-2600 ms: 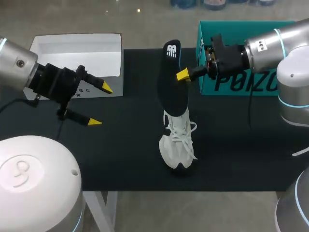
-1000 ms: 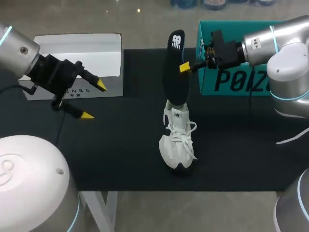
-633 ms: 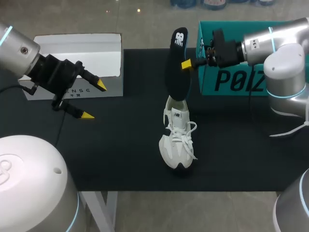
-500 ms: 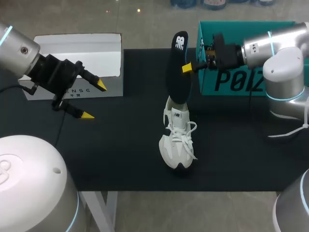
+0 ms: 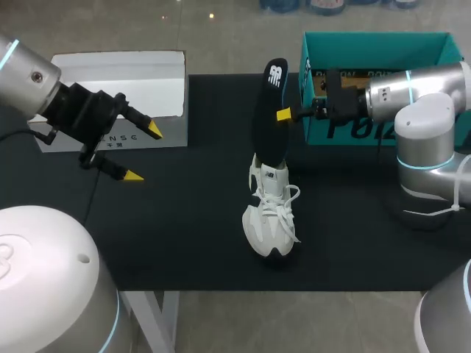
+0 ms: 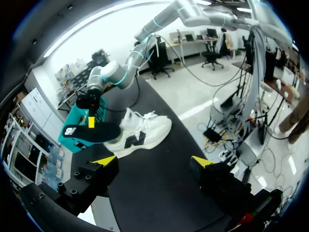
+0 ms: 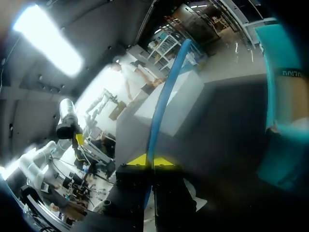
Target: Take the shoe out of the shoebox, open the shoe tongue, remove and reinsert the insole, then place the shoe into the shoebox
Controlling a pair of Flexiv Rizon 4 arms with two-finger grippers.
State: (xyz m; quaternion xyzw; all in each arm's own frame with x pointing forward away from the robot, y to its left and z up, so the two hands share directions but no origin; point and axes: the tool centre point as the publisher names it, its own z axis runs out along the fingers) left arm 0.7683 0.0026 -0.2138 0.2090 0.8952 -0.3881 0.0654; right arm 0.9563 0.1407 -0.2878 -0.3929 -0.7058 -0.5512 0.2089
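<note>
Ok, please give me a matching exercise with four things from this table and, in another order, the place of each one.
Things:
1 insole
2 shoe
3 teal shoebox
4 white box

Places:
A far left of the table
B middle of the table
C gripped by the right jaws
D far right of the table

Pairs: 1-C; 2-B; 3-D; 4-A

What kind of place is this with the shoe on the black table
Probably a robotics test bench: a left arm and a right arm flank a black table, the right claw pinches an insole sticking out of a white shoe, and a teal shoebox stands nearby.
</note>
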